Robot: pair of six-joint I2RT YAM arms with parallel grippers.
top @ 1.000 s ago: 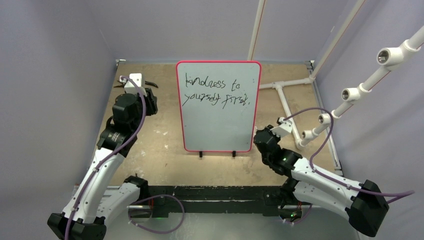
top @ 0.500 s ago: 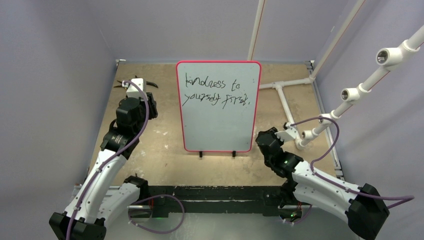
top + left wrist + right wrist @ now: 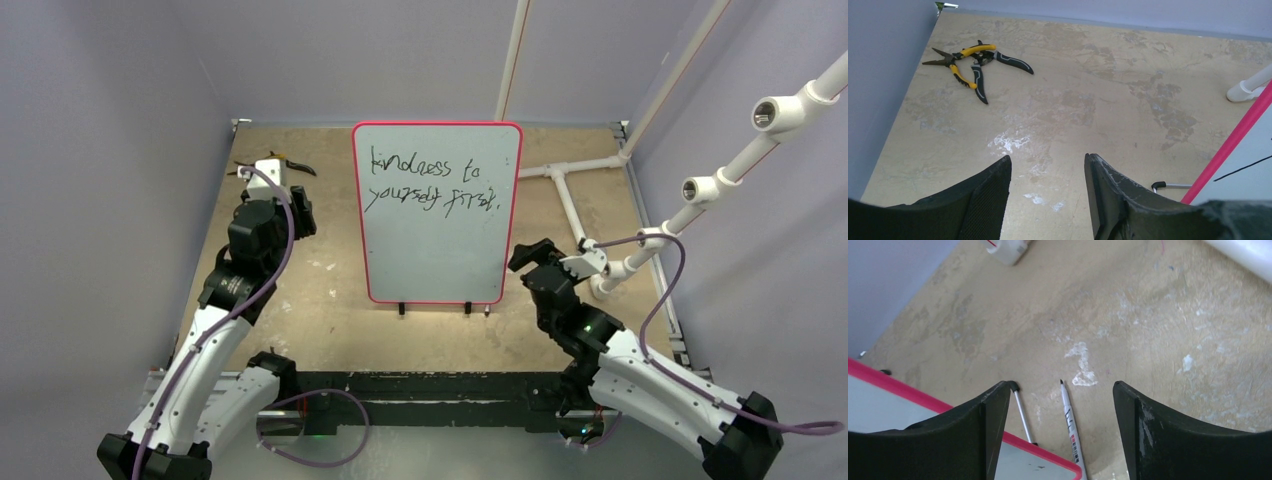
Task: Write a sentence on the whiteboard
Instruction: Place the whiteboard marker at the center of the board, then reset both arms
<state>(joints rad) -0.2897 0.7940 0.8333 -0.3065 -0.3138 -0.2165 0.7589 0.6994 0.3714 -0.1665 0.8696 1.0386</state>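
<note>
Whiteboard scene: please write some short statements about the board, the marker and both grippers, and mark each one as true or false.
1. The whiteboard stands upright on the table. True.
2. The sentence fills the lower half of the board. False: its two lines are in the upper half.
3. The right gripper holds the marker. False: it is open and empty, and the marker lies on the table beside the board's corner.
4. The left gripper is open and holds nothing. True.
5. The pliers lie next to the right arm. False: they lie in the far left corner, beyond the left gripper.
</note>
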